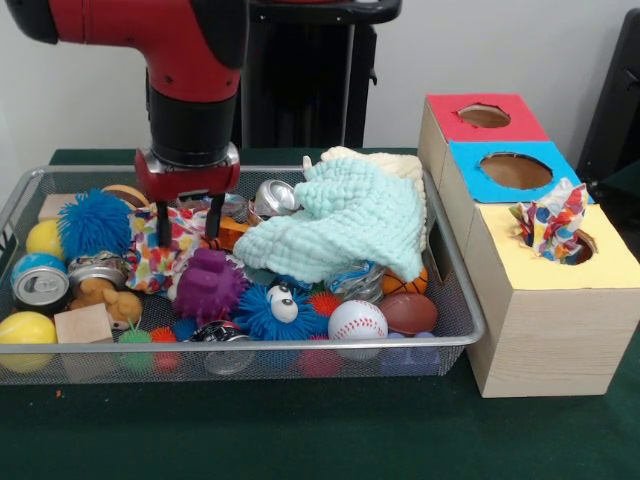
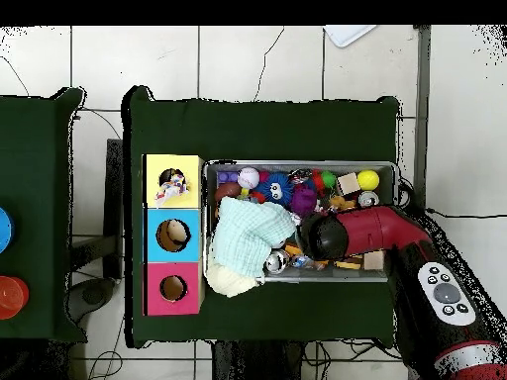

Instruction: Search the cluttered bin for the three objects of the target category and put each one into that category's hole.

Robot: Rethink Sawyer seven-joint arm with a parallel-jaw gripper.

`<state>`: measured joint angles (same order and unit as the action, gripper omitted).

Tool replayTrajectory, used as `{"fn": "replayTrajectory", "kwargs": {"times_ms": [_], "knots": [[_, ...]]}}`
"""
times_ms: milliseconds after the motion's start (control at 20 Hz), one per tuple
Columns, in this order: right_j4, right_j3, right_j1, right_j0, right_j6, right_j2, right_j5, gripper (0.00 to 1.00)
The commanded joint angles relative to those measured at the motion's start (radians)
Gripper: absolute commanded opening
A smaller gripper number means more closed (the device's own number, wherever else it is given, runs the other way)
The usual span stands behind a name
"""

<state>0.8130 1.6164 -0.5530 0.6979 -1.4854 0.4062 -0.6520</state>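
The yellow hole (image 1: 572,245) of the box (image 1: 540,320) already had a polka-dot cloth (image 1: 552,218) bunched in its mouth, so cloth looked to be the target category. Two more pieces showed in the wire bin (image 1: 470,318). A second polka-dot cloth (image 1: 150,255) lay crumpled toward the bin's end farthest from the box, between the blue fuzzy ball (image 1: 93,222) and the purple knobbly toy (image 1: 207,285). A pale green knitted cloth (image 1: 340,225), with a cream one (image 1: 395,165) under it, was heaped at the end beside the box.

Such cloth should be light, limp and easy to pinch, not fragile. It would drape and trail when lifted, and could drag neighbouring toys or snag on the mesh. A raised fold near the middle of the crumple seemed the best place to take hold, so that less hung loose.

The end effector (image 1: 188,222) stood directly over the second polka-dot cloth. Its two dark fingers (image 1: 214,215) were parted, with a clear gap between them. Their tips reached down to the cloth's top folds, apparently touching or just pressing in, but nothing was clamped. In the overhead view the arm's head hid the fingers.
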Motion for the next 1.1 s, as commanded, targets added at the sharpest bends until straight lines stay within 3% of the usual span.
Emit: {"fn": "replayTrajectory", "kwargs": {"times_ms": [50, 550, 600, 750, 850, 950, 1100], "knots": [[0.122, -0.064, 0.104, 0.024, 0.131, -0.027, 0.044, 1.00], [0.183, -0.101, 0.140, 0.051, 0.139, -0.023, 0.035, 1.00], [0.187, -0.103, 0.141, 0.052, 0.140, -0.025, 0.032, 0.00], [0.189, -0.105, 0.134, 0.044, 0.140, -0.029, 0.023, 0.00], [0.162, -0.077, 0.090, 0.041, 0.153, -0.016, 0.000, 0.00], [0.111, -0.027, 0.009, 0.033, 0.157, 0.000, -0.044, 0.00], [-0.002, 0.088, -0.169, -0.001, 0.125, 0.019, -0.135, 0.00]]}}
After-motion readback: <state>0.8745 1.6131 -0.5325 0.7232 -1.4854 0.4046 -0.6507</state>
